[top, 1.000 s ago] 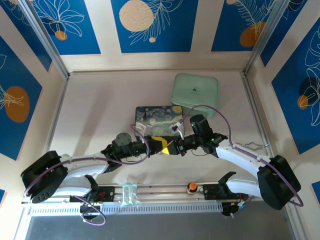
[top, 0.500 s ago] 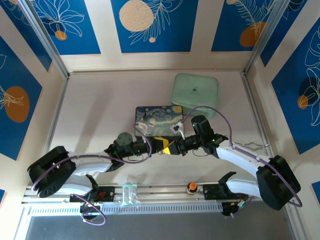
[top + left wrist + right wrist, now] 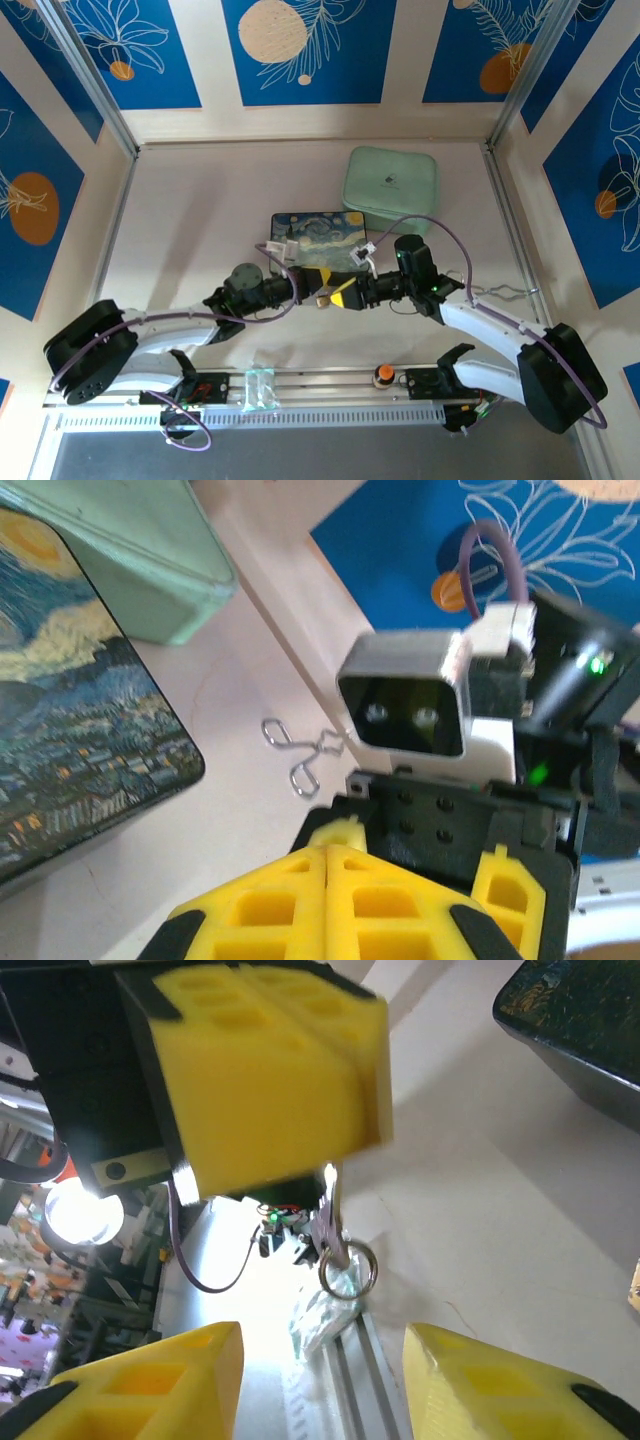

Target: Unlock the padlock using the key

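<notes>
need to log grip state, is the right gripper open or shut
Open: in the right wrist view the right gripper has its two yellow fingers spread wide, gripping nothing.

The thin silvery key [image 3: 333,1230] hangs under the left gripper [image 3: 335,1090], whose yellow fingers press together and hide its top end (bright glare behind blurs its shape too). From above, the key is too small to make out. The right gripper [image 3: 322,1345] has its spread fingers cut off by the bottom edge.
</notes>
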